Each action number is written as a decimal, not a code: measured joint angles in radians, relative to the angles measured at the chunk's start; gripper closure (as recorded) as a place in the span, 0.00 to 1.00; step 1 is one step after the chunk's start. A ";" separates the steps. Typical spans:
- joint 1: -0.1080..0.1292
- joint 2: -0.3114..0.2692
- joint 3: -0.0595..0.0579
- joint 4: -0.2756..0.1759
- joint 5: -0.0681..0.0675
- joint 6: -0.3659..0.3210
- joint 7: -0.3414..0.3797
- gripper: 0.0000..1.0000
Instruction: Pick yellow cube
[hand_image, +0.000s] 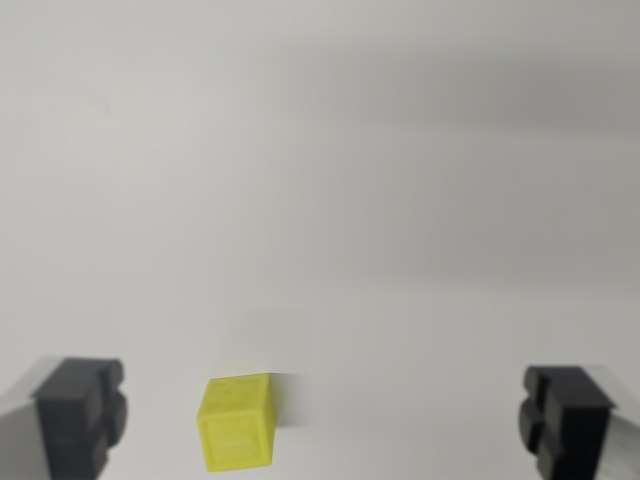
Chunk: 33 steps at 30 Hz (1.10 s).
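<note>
Yellow plastic cube (237, 422) sits on the plain white tabletop (330, 200), between the dark grey gripper (325, 425) fingers, nearer the one on the wrist view's left. Jaws spread wide, holding nothing. Approach step; next: centre over cube, descend, clamp.

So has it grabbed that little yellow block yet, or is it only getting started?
Not yet. Done: the open gripper is brought over the small yellow plastic cube, which sits on the white table between the dark fingers, nearer the wrist view's left one. In hand: nothing. Left: centring, closing, lifting.
</note>
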 joint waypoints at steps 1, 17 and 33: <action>0.000 0.000 0.000 0.000 0.000 0.000 0.000 0.00; 0.007 -0.030 0.000 -0.086 0.001 0.057 -0.002 0.00; 0.018 -0.067 0.000 -0.210 0.002 0.145 -0.002 0.00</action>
